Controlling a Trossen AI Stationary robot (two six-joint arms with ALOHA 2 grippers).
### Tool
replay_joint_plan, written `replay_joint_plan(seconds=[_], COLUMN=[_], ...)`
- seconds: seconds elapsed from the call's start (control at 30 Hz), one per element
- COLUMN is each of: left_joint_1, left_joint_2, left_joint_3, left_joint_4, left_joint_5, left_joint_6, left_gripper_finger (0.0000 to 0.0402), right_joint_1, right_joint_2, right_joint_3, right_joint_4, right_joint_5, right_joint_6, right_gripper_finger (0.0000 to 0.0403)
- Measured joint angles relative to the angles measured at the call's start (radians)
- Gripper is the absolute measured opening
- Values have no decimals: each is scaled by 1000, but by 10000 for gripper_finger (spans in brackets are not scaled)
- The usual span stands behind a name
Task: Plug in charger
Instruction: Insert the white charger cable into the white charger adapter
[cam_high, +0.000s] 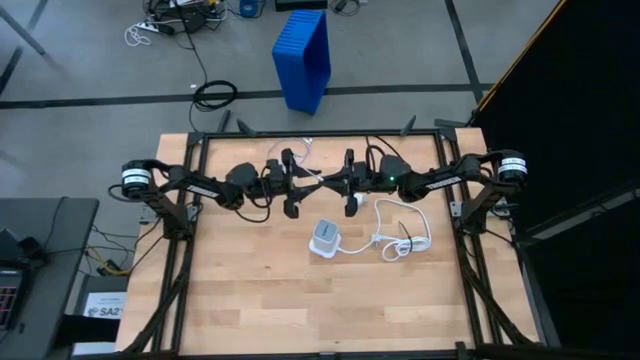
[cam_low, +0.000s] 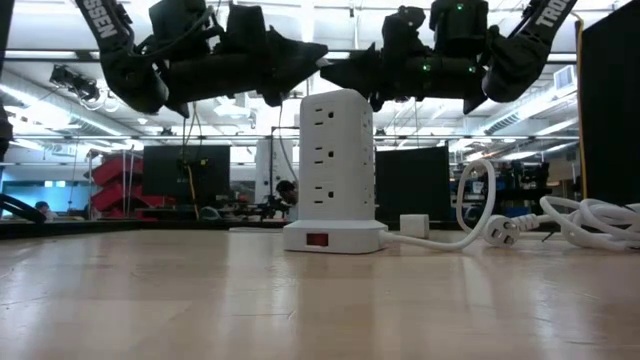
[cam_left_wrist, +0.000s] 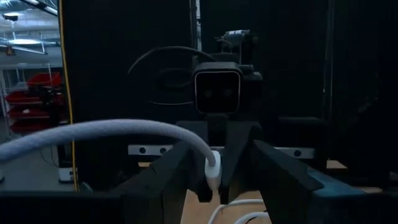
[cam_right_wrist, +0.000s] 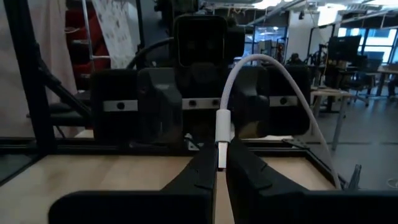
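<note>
The charger (cam_high: 325, 238) looks like a pale brick from above. In the low view it is an upright white tower with sockets (cam_low: 335, 150), standing on its base mid-table. Its thick white cord (cam_high: 400, 235) lies coiled to its right. Above and beyond it my two grippers face each other. My right gripper (cam_right_wrist: 221, 155) is shut on the small plug (cam_right_wrist: 222, 134) of a thin white cable (cam_left_wrist: 112, 127). My left gripper (cam_left_wrist: 222, 149) is open, with one finger on each side of that plug. Whether a finger touches the plug I cannot tell. My right gripper pinches the thin cable's metal plug tip between its two fingertips, coming in level from the table's right. The plug stands upright, metal tip down, lifted clear of the table. The cable leaves its top and arches slack toward the far edge.
A small white block (cam_low: 414, 225) lies on the table beyond the tower. The thick cord's pronged plug (cam_low: 497, 230) rests on the table to the tower's right. The black frame (cam_high: 320, 135) runs along the far edge. Bare wood lies toward the near edge (cam_high: 300, 310).
</note>
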Motion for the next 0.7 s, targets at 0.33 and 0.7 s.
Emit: replay_joint_plan(seconds=[0.33,0.7], left_joint_1=[1,2], left_joint_2=[0,0], left_joint_3=[0,0], left_joint_4=[-2,3], left_joint_5=[0,0], left_joint_6=[7,27], left_gripper_finger=[120,8], right_joint_1=[0,0], right_joint_2=[0,0], right_joint_3=[0,0], right_joint_4=[15,22], right_joint_5=[0,-2], right_joint_6=[-4,-5], right_gripper_finger=[0,0])
